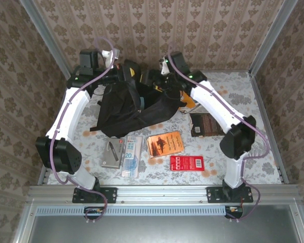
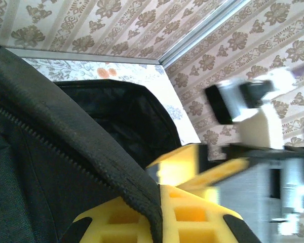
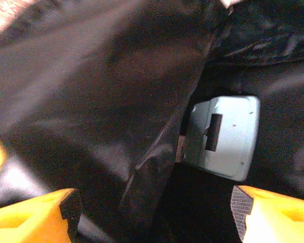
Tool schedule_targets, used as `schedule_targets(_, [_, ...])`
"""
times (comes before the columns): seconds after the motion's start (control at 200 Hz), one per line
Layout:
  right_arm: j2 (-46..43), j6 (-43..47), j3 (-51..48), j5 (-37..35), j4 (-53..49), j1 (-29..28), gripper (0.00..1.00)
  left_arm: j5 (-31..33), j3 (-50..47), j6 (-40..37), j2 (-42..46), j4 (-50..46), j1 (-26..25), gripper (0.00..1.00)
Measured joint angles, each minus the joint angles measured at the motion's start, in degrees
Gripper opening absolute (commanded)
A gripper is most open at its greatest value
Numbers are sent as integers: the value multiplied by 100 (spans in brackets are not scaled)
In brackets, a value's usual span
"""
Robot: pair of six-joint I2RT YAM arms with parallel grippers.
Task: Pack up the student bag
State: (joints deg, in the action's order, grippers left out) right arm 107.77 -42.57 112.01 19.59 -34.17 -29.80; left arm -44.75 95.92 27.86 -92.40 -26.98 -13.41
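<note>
My left gripper (image 2: 159,215) is clenched on the zip rim of the floppy bag (image 1: 124,106), my right gripper (image 3: 154,205) hangs released over its mouth, and I judge that stiffer seam the best hold.

A table (image 1: 258,157) with a floral top stands between walls (image 1: 192,30) of patterned wallpaper. An orange book (image 1: 164,144) lies near the middle of it, and a red packet (image 1: 187,163) sits just beside the book's near right corner. A dark brown book (image 1: 205,124) lies further right. Left of the orange book, a clear packet (image 1: 132,154) with blue print lies just beside a grey case (image 1: 112,154). A metal rail (image 1: 162,193) runs along the near edge.
</note>
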Motion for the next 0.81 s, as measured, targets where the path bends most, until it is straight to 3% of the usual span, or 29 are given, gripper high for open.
schedule_targets(0.235, [-1060,496,-1130,-509,-133,278,75,433,-269,0,9,181,50,2])
schedule_targets(0.52, [-1556,706,-2765,-579,-540,542,76,909,-592,2,11,260,420,2])
schedule_targets(0.645, [-1921,916,-3399,-839,-879,245,79,1060,-623,0,11,337,446,3])
schedule_targets(0.805, [-2339,1093,-4197,-1700,-1327,-695,87,1161,-907,-4,24,498,400,3])
